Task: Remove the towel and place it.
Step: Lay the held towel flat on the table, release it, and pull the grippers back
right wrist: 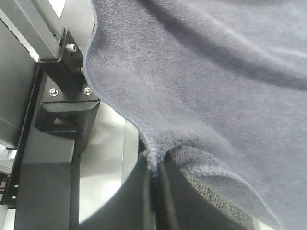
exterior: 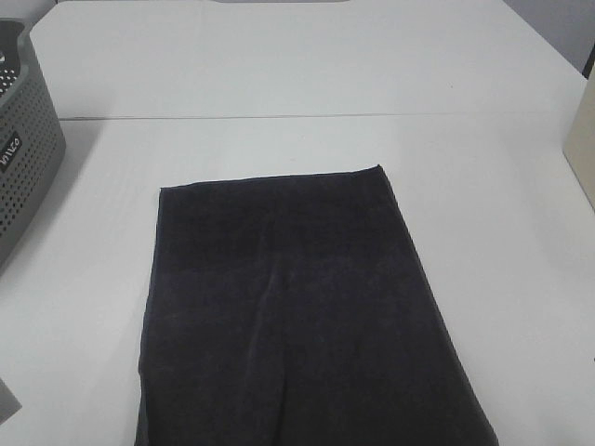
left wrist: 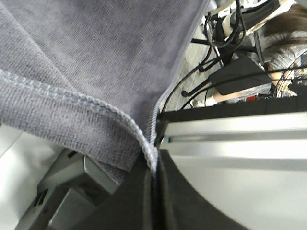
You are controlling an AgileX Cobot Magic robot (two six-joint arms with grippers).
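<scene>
The dark navy towel (exterior: 288, 307) lies spread on the white table (exterior: 279, 74), running off the near edge of the exterior high view. Neither gripper shows in that view. In the left wrist view my left gripper (left wrist: 154, 177) is shut on the towel's hemmed edge (left wrist: 96, 103), the cloth (left wrist: 105, 43) hanging in front of the camera. In the right wrist view my right gripper (right wrist: 156, 179) is shut on another hemmed corner of the towel (right wrist: 201, 81). The black fingers (right wrist: 132, 201) pinch the cloth between them.
A gray perforated basket (exterior: 23, 139) stands at the table's left edge. A beige object (exterior: 581, 139) sits at the right edge. The left wrist view shows an aluminium frame rail (left wrist: 230, 132) and cables (left wrist: 216, 57); the right wrist view shows a black bracket (right wrist: 62, 105).
</scene>
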